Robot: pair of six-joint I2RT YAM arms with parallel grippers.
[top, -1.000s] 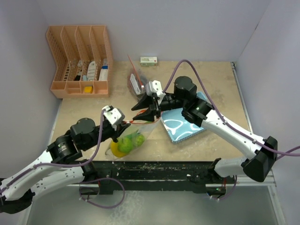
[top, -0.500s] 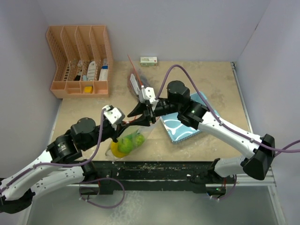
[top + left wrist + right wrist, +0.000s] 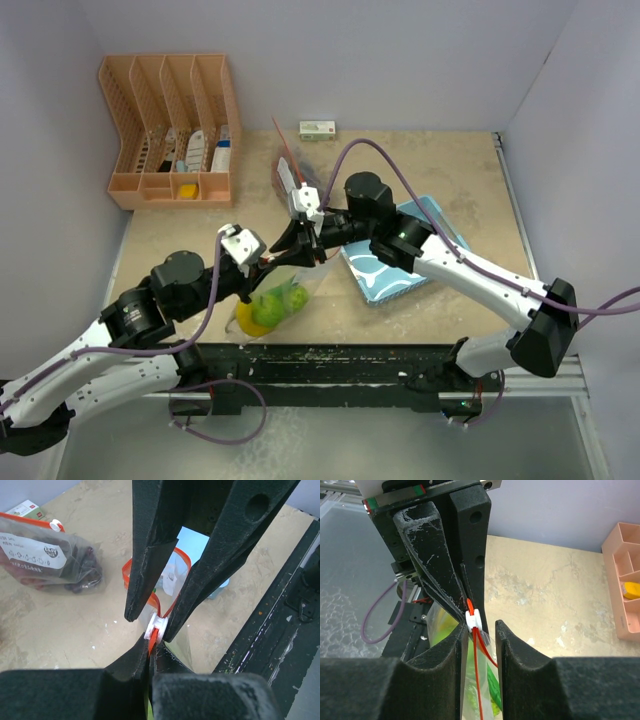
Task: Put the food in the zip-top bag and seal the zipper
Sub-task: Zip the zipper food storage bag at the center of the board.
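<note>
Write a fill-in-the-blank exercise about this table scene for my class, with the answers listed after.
The left tool is shut on the thin ____ zipper strip of the clear crinkly plastic bag.
The open right tool straddles a small plastic slider coloured ____.
The light-blue rectangular basket lies beneath the ____ arm.
Answers: orange-red; white; right.

The zip-top bag (image 3: 305, 283) is clear, glossy, crinkled plastic; the table (image 3: 470, 190) matt and scuffed.
</note>
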